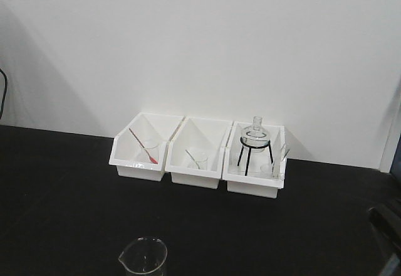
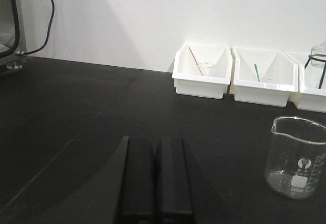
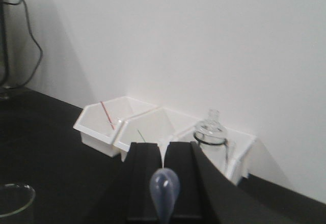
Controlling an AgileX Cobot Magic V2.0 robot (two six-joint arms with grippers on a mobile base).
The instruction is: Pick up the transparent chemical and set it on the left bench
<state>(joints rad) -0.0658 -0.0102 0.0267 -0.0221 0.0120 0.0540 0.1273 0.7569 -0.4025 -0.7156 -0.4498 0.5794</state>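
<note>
Glass beaker point(image 2: 298, 158) stands on black bench point(image 2: 76, 112), just right of left claw point(image 2: 156, 141), clenched empty. Right claw point(image 3: 164, 146) prob. clamped on dropper pipette point(image 3: 164, 188), w/ beaker low-left of it; weak pinch = pipette slips, misses beaker.

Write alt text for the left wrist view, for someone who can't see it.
A clear glass beaker stands upright on a black countertop, at the frame's right beside the left gripper, whose fingers are pressed together and hold nothing. Three white bins line the white wall behind.
</note>
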